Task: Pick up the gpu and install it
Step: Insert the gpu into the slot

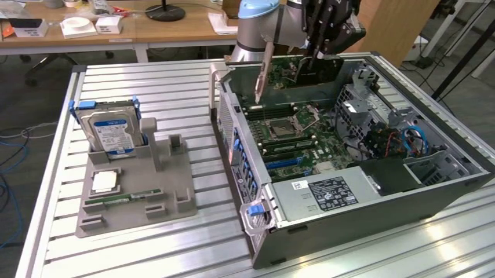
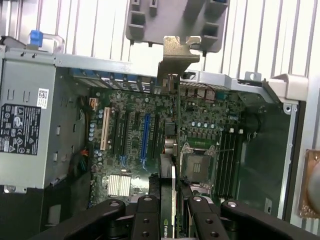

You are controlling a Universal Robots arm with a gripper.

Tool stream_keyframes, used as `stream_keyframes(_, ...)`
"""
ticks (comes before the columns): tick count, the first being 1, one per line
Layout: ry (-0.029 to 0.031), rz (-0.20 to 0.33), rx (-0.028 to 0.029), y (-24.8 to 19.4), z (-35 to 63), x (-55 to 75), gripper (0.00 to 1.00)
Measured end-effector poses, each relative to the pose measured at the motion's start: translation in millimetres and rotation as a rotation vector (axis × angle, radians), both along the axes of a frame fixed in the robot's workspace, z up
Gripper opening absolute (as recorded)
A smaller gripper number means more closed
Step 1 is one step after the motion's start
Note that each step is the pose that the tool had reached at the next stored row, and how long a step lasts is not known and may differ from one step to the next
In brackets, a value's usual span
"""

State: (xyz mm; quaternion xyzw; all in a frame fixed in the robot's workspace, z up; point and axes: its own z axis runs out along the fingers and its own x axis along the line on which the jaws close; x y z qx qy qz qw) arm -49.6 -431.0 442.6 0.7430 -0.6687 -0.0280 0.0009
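Overhead, gripper (image 1: 319,53) grips gpu (image 1: 265,69)

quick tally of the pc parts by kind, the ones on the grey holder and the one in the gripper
hard drive: 1, upright in the grey holder
cpu: 1, flat on the holder
memory stick: 1, lying on the holder
gpu: 1, gripped by the gripper above the open computer case
total: 4
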Motion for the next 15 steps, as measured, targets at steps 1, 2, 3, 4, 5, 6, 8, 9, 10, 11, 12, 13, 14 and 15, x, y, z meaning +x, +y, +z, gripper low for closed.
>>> stream_keyframes(1,0.0000,0.014,0.0000,0.0,-0.3,0.1,0.26)
stream_keyframes(2,0.0000,0.029,0.0000,0.0,-0.6,0.2,0.26)
stream_keyframes(3,-0.0001,0.043,0.0001,0.0,-1.0,0.3,0.26)
stream_keyframes(4,0.0000,0.056,0.0001,0.0,-1.3,0.4,0.26)
stream_keyframes(5,0.0001,0.070,0.0000,0.0,-1.5,0.4,0.26)
stream_keyframes(6,0.0000,0.084,0.0000,0.0,-1.9,0.5,0.26)
stream_keyframes(8,0.0000,0.112,0.0000,0.0,-2.5,0.6,0.26)
stream_keyframes(9,0.0000,0.124,0.0000,0.0,-2.8,0.6,0.26)
stream_keyframes(10,0.0000,0.137,0.0000,0.0,-3.0,0.6,0.26)
stream_keyframes(11,0.0000,0.149,0.0000,0.0,-3.3,0.7,0.26)
stream_keyframes(12,0.0000,0.163,0.0000,0.0,-3.6,0.8,0.26)
stream_keyframes(13,0.0000,0.177,0.0000,0.0,-3.9,0.8,0.26)
stream_keyframes(14,-0.0002,0.188,-0.0002,0.0,-3.8,0.8,0.26)
stream_keyframes(15,-0.0006,0.188,-0.0001,-0.1,-3.8,0.8,0.26)
